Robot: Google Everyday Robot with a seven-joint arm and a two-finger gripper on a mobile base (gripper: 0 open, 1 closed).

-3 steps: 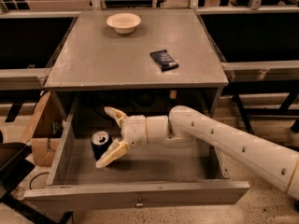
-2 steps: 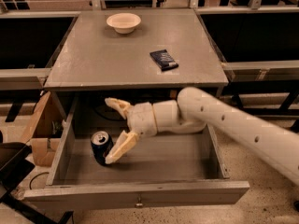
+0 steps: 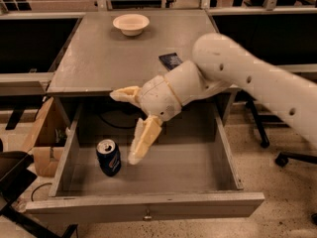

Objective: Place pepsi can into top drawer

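Glossy metal pepsi can (image 3: 108, 157) in the matt grey wooden top drawer (image 3: 188, 170), smooth cream plastic gripper (image 3: 124, 127) hanging above at frame centre.

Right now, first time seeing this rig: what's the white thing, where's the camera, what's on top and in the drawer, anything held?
The white thing is a robot arm reaching in from the right. Its mobile base is out of view. At its end is the gripper, with two pale fingers spread open. It hangs over the left half of the open top drawer and holds nothing.

There is only one view, looking down at the drawer from its front side.

The pepsi can stands upright on the drawer bottom near the left wall. It is just left of the lower finger and, as far as I can see, not touching it.

On the grey cabinet top are a pale bowl at the back and a flat dark-blue packet, partly hidden by the arm.
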